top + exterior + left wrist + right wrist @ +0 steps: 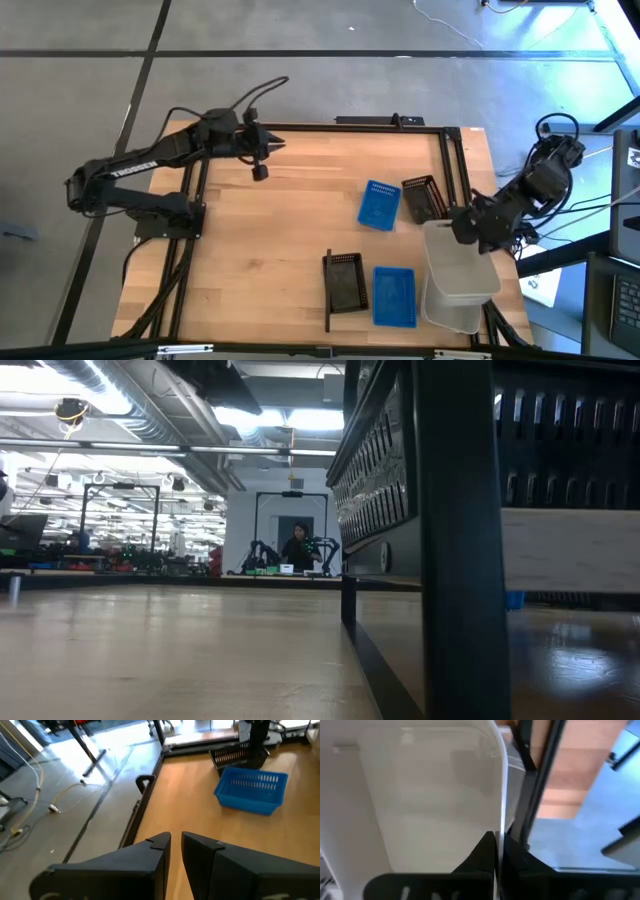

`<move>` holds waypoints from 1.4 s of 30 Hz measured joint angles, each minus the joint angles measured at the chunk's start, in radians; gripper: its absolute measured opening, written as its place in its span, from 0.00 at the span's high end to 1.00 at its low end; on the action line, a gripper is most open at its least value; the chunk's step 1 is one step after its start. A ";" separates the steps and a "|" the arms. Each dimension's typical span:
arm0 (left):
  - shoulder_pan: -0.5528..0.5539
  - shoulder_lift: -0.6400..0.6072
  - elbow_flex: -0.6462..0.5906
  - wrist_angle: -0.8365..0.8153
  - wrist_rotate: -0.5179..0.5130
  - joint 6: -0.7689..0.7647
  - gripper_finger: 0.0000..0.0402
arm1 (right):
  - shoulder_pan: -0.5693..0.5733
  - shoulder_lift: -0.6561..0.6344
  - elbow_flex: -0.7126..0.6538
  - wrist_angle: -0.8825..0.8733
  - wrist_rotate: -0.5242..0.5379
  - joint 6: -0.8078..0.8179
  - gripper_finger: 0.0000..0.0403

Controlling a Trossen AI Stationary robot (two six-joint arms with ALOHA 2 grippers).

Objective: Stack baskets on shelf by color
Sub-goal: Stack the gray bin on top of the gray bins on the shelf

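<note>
the left end effector (259, 172) hangs over the table (260, 250) toward 10 o'clock, arm stretched in from the left, fingers (150, 865) nearly together with a slim gap and holding nothing. a black basket (346, 281) lies at 6 o'clock against the shelf's thin black bar (328, 290), a blue basket (394, 296) just beside it. another blue basket (379, 205) sits near centre, tilted, with a second black basket (424, 198) just beside it at 3 o'clock. the right end effector (499, 851), bent in from the table's right edge, is clamped on the rim of a white basket (458, 275) at 4 o'clock, atop another white one.
</note>
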 joint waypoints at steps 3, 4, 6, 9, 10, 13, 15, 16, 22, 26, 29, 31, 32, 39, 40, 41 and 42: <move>0.000 0.021 0.000 0.014 0.001 0.000 0.90 | 0.022 0.029 0.009 0.001 -0.057 0.028 1.00; 0.000 0.027 0.000 0.015 0.000 0.000 0.90 | 0.027 0.039 0.014 0.002 -0.083 0.031 1.00; 0.000 0.037 0.000 0.015 0.000 0.000 0.90 | 0.041 0.058 0.026 0.002 -0.118 0.033 1.00; 0.000 0.055 0.000 0.014 0.001 0.000 0.90 | 0.063 0.080 0.042 0.001 -0.128 0.038 1.00; 0.000 0.058 0.000 0.014 0.001 0.000 0.90 | 0.066 0.087 0.046 0.001 -0.129 0.038 1.00; 0.000 0.060 0.000 0.014 0.001 0.001 0.90 | 0.068 0.106 0.050 0.001 -0.132 0.038 1.00; 0.000 0.060 0.000 0.014 0.001 0.001 0.90 | 0.068 0.116 0.047 0.000 -0.146 0.041 1.00; 0.000 0.060 0.000 0.014 0.001 0.001 0.90 | 0.068 0.122 0.044 -0.001 -0.146 0.041 1.00; 0.000 0.060 0.000 0.015 0.001 0.001 0.90 | 0.068 0.150 0.020 -0.001 -0.149 0.042 1.00; 0.000 0.060 0.000 0.015 0.002 0.001 0.90 | 0.068 0.167 0.001 0.002 -0.163 0.044 1.00; 0.000 0.060 0.000 0.015 0.001 0.001 0.90 | 0.068 0.176 -0.010 0.003 -0.162 0.044 1.00; 0.000 0.060 0.000 0.015 0.002 0.001 0.90 | 0.068 0.180 -0.017 0.003 -0.162 0.046 1.00; 0.000 0.060 0.000 0.015 0.001 0.001 0.90 | 0.068 0.182 -0.019 0.003 -0.162 0.051 1.00; 0.000 0.059 0.000 0.015 0.001 0.001 0.90 | 0.047 0.202 -0.035 0.001 -0.159 0.057 1.00; 0.000 0.059 0.000 0.015 0.001 0.001 0.90 | 0.043 0.204 -0.035 0.002 -0.150 0.056 1.00; 0.000 0.059 0.000 0.015 0.001 0.001 0.90 | 0.039 0.206 -0.035 0.004 -0.140 0.055 1.00; 0.000 0.059 0.000 0.015 0.001 0.001 0.90 | 0.036 0.208 -0.035 0.010 -0.128 0.054 1.00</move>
